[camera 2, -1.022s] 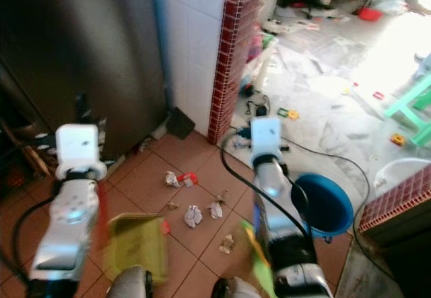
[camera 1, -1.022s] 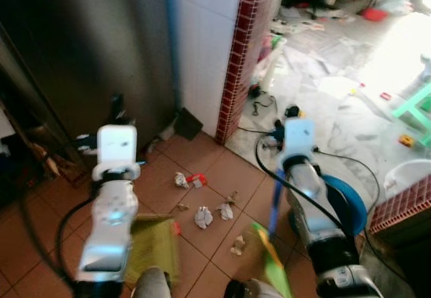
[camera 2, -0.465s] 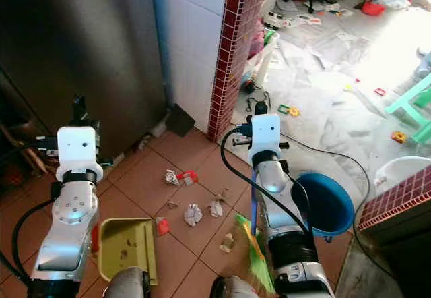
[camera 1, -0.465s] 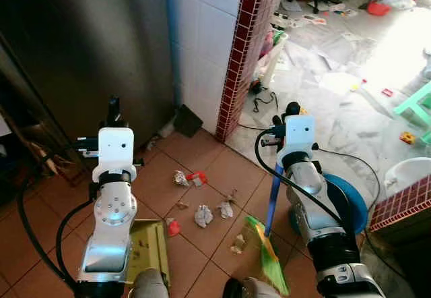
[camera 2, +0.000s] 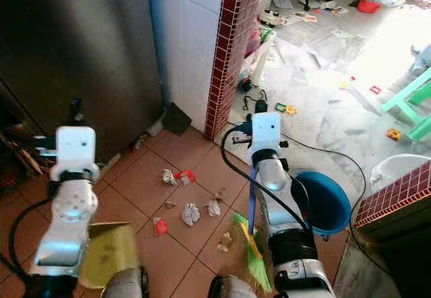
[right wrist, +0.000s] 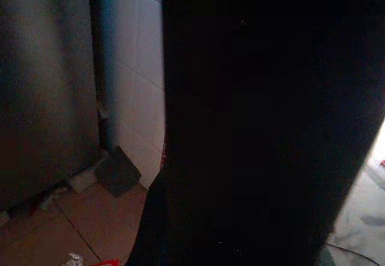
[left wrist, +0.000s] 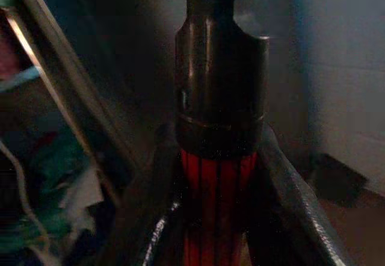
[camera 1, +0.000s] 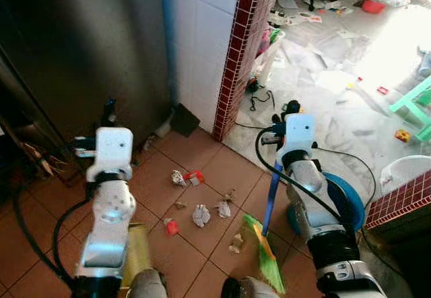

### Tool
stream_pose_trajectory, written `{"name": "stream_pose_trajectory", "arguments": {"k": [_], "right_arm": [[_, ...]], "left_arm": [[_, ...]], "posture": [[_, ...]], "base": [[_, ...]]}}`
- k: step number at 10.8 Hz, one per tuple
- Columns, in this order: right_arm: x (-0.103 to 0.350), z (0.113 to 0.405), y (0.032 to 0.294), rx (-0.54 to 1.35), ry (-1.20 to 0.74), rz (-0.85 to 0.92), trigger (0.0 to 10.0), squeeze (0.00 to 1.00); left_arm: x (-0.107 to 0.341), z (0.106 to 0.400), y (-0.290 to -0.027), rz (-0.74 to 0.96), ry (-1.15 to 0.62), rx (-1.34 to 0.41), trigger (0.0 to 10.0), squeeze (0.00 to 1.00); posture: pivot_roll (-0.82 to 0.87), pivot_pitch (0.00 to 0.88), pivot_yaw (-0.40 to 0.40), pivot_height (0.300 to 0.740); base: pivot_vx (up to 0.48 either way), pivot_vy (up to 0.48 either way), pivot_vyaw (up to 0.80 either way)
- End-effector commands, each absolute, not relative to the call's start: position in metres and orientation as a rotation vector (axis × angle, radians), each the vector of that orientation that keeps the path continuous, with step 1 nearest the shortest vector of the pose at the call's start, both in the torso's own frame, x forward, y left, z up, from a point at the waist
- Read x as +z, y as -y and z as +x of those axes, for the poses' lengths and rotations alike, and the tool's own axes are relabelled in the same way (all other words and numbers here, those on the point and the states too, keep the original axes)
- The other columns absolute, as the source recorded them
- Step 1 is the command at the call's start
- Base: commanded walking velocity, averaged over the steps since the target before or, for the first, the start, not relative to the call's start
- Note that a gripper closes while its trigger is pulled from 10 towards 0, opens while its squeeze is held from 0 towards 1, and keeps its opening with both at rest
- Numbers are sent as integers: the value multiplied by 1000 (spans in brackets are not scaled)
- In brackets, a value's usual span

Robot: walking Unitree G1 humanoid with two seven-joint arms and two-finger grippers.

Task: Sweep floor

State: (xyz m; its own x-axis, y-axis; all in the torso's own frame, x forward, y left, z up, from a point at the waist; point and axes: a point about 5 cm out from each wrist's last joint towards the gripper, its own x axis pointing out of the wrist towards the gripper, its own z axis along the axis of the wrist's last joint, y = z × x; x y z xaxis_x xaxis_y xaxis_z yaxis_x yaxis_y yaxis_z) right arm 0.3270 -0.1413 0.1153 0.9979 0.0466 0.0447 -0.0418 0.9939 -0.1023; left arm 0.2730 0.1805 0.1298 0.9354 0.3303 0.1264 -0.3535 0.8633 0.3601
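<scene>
The right gripper [camera 1: 281, 131] grips the broom [camera 1: 268, 244]; its bristles rest beside paper scraps [camera 1: 201, 215]. The left gripper [left wrist: 219, 230] clamps the dustpan [camera 2: 108, 254] handle.

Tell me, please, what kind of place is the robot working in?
Probably a lived-in home, near a kitchen. A terracotta tile floor strewn with crumpled paper scraps meets a white tiled wall with a red-tiled corner, beside what looks like a large steel appliance. Beyond lies a cluttered marble floor.
</scene>
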Motion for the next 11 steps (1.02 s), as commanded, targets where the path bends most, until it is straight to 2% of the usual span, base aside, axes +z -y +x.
{"name": "stream_pose_trajectory", "arguments": {"k": [1, 3, 6, 7, 8, 11], "right_arm": [[118, 327, 148, 21, 51, -102, 10000, 0], [118, 326, 152, 16, 45, -108, 10000, 0], [119, 323, 158, -16, 24, -43, 10000, 0], [117, 322, 161, -31, 11, -23, 10000, 0], [117, 323, 164, -59, -5, 14, 10000, 0], [124, 324, 168, -72, -1, 21, 10000, 0]], "left_arm": [[138, 276, -180, 430, 96, 374, 10000, 0], [136, 279, -177, 431, 78, 386, 10000, 0], [109, 302, -168, 401, -10, 322, 10000, 0], [116, 311, -166, 375, 30, 319, 10000, 0], [121, 325, -154, 323, 76, 258, 10000, 0], [117, 335, -124, 290, 126, 168, 10000, 0]], "posture": [[68, 90, -103, 740], [38, 99, -104, 740], [-12, 90, -81, 740], [-17, 86, -78, 740], [-29, 78, -71, 740], [-61, 71, -64, 740]], "base": [[0, 0, 0], [0, 0, 0], [0, 0, 0], [0, 0, 0], [0, 0, 0], [0, 0, 0]]}}
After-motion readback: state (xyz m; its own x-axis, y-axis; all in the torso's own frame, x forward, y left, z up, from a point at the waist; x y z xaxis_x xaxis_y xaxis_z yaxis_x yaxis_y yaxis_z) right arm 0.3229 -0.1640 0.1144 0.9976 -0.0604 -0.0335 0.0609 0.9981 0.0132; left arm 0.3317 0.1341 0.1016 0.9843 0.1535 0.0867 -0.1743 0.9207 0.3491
